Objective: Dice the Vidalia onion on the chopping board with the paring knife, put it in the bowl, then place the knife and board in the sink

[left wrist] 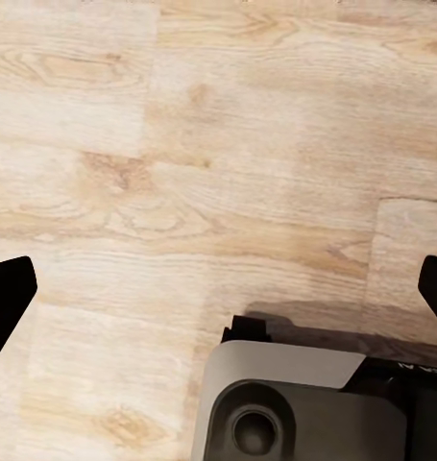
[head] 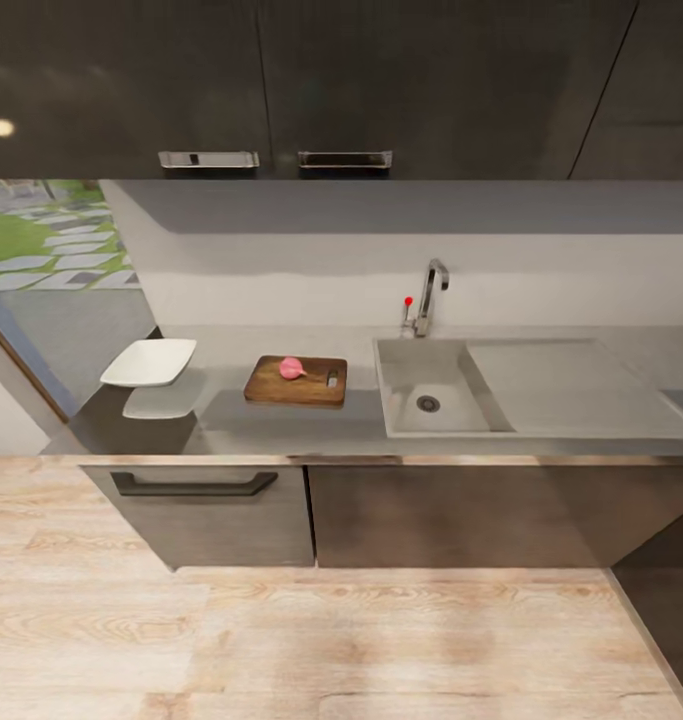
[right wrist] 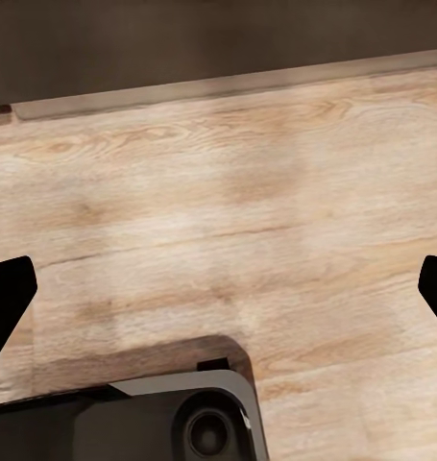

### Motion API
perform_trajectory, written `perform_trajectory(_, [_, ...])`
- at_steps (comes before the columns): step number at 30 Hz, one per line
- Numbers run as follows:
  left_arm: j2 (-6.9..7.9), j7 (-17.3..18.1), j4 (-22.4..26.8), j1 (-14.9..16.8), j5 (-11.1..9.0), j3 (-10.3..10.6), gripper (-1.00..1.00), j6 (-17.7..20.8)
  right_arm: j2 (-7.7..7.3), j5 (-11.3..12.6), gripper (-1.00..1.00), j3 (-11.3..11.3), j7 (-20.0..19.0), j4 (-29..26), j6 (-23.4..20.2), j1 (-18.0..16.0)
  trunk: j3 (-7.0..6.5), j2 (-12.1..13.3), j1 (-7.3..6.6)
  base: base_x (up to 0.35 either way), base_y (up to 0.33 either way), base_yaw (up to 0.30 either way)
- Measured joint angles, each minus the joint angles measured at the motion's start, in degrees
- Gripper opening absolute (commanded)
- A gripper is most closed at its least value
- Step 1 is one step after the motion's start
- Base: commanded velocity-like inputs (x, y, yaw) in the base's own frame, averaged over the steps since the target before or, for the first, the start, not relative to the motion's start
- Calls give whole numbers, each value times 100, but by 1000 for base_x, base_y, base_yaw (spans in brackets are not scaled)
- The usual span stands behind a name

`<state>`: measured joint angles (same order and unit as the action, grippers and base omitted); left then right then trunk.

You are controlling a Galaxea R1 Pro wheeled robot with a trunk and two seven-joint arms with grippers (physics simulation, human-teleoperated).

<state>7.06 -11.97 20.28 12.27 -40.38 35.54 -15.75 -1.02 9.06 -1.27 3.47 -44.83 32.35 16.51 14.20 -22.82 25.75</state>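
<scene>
Steel sink (head: 436,385): nothing inside | bowl (head: 149,362): nothing inside | left hand (left wrist: 218,288), right hand (right wrist: 218,288): spread

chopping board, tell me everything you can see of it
The chopping board is a dark brown, wooden-looking rectangle with rounded corners and a slot handle near its right end. It lies flat on the grey countertop, left of the sink and right of the white bowl, touching neither. A small pink-red object rests on it.

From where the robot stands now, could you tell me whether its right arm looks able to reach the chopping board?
Probably not yet. The right gripper hangs open over the wooden floor, while the chopping board lies back on the countertop, left of the sink.
</scene>
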Motion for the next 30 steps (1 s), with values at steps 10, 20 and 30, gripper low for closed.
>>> perform_trajectory(10, [-3, 3, -13, 0, 1, 0, 100, 0, 0, -2, 100, 0, 7, 0, 0, 0, -90, 0, 0, 0, 0, 0])
perform_trajectory(20, [-2, 2, -15, 0, 1, 0, 100, -7, 0, 5, 100, 0, 4, 0, 0, 0, -180, 0, 0, 0, 0, 0])
perform_trajectory(30, [-7, 2, -15, 0, 1, 0, 100, -15, 0, 3, 100, 0, 9, -3, 2, -1, -271, 0, 0, 0, 0, 0])
